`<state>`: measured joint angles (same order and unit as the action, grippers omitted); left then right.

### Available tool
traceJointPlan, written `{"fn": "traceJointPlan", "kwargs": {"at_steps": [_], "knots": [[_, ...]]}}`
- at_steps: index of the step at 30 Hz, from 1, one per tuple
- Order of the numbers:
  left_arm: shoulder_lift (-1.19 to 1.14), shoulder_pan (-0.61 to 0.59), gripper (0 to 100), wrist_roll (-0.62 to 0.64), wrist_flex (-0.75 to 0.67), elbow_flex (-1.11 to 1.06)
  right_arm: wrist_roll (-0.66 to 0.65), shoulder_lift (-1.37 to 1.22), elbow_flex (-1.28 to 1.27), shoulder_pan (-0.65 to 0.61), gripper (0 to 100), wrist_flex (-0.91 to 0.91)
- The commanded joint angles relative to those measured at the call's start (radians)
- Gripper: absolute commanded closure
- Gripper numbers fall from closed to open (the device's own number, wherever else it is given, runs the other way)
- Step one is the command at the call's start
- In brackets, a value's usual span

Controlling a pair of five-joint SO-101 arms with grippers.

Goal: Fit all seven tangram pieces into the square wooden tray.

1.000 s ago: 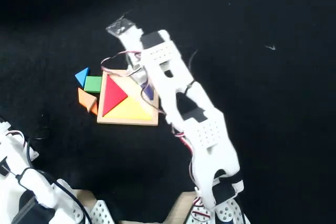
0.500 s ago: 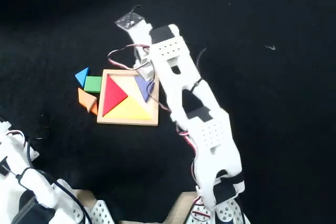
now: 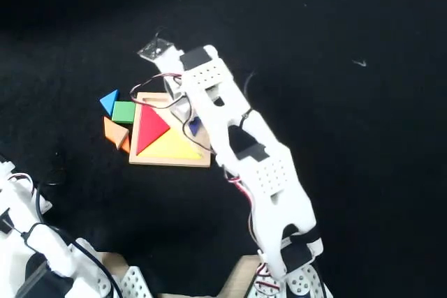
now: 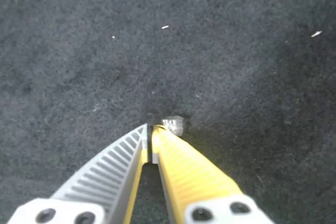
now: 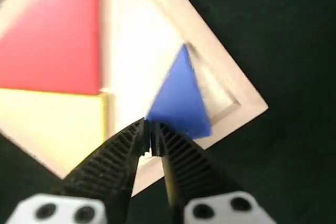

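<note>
With our right pincer (image 5: pixel 150 136) closed and empty against the blue triangle (image 5: pixel 181 98), we feared a crooked shove would ride it up the three o'clock rim of the tray (image 5: pixel 244 110).

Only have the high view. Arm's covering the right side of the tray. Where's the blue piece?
Observer: Right wrist view shows the blue triangle in a corner of the wooden tray. One edge sits against or on the rim; I can't tell which.
Operator: Is it gripped?
Observer: No. The right pincer is shut, its tips meeting beside one corner of the triangle.
Operator: Left arm?
Observer: The left pincer is shut over black cloth, with a small pale speck by its tips.
</note>
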<state>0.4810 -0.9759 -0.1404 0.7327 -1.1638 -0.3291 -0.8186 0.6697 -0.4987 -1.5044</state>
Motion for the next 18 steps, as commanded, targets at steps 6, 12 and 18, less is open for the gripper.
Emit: {"fn": "traceJointPlan", "kwargs": {"at_steps": [6, 12, 18], "knots": [[0.008, 0.010, 97, 0.000, -0.012, 0.005, -0.006, 0.001, 0.010, 0.077, 98.7, 0.066], [0.008, 0.012, 97, 0.000, -0.012, 0.005, -0.005, 0.005, 0.048, 0.068, 98.7, 0.051], [0.008, 0.012, 97, 0.000, -0.012, 0.007, -0.002, 0.033, 0.128, -0.025, 98.7, -0.084]]}}
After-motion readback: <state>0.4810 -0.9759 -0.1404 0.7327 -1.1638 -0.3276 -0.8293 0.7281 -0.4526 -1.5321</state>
